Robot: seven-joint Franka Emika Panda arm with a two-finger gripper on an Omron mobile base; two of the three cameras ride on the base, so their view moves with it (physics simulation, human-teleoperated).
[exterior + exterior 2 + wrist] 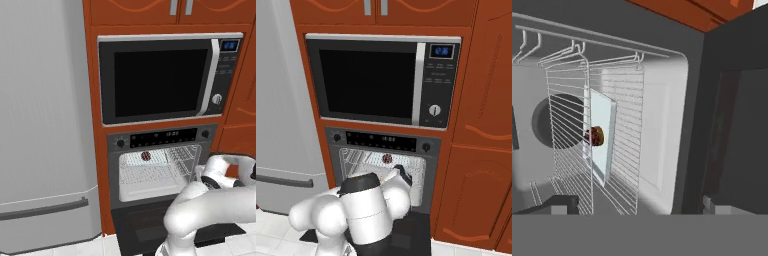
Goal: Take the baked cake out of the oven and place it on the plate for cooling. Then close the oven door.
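The oven [162, 137] stands open, and its oven door [145, 220] is folded down flat in front. Inside, the baked cake [145, 156], a tiny dark reddish lump, sits on the lower wire rack [150, 172]. The hand view is rolled sideways: there the cake [595, 135] rests against a pale flat tray [605, 135] on the rack, deep in the cavity. My gripper [637, 207] is open at the oven mouth, short of the cake, with nothing between its fingertips [559, 205]. It reaches in from the right [196, 174], above the door. The plate is out of view.
A silver-trimmed microwave [160, 80] sits directly above the oven. A tall grey fridge [45, 125] stands to the left. Red-brown cabinet fronts [481, 150] run down the right side. Rack rails line the oven's side walls.
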